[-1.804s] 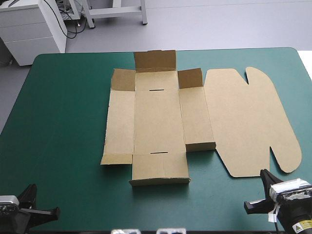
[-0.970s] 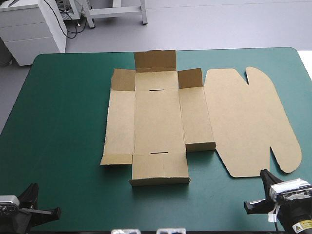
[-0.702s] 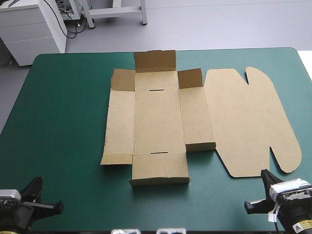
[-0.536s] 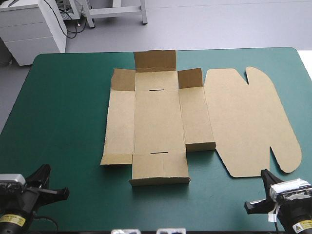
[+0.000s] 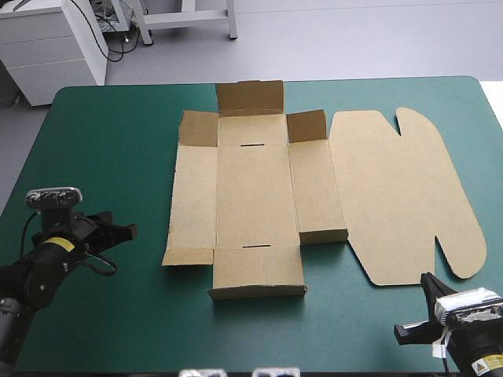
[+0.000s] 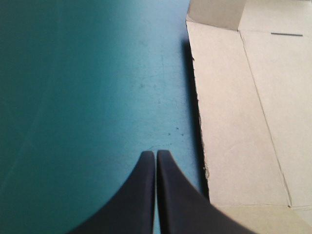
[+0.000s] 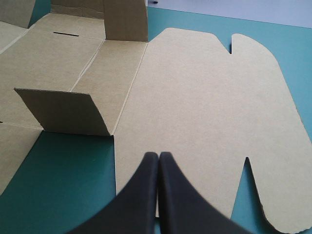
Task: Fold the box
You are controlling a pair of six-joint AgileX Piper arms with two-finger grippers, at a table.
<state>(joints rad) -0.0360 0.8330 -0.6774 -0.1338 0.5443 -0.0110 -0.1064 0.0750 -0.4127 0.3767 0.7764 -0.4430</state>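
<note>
The brown box (image 5: 255, 196) lies as a cut sheet in the middle of the table, its far flap (image 5: 250, 96) and a few small flaps raised. The lid (image 5: 401, 196), with rounded ears, lies flat on the right side. My left gripper (image 5: 126, 230) is shut and empty, hovering over the teal-green cover just left of the box's left panel (image 6: 234, 122); in the left wrist view the gripper (image 6: 156, 155) points along that edge. My right gripper (image 5: 428, 284) sits near the table's front right, shut and empty. In the right wrist view the gripper (image 7: 159, 155) points over the lid's near edge (image 7: 195, 97).
Teal-green cover (image 5: 102, 141) lies bare to the left of the box and along the near edge (image 5: 338, 330). A white cabinet (image 5: 47, 47) stands beyond the table's far left corner.
My left arm has come from the near left corner and moved forward and toward the box's left edge. The right arm and the box have stayed still.
</note>
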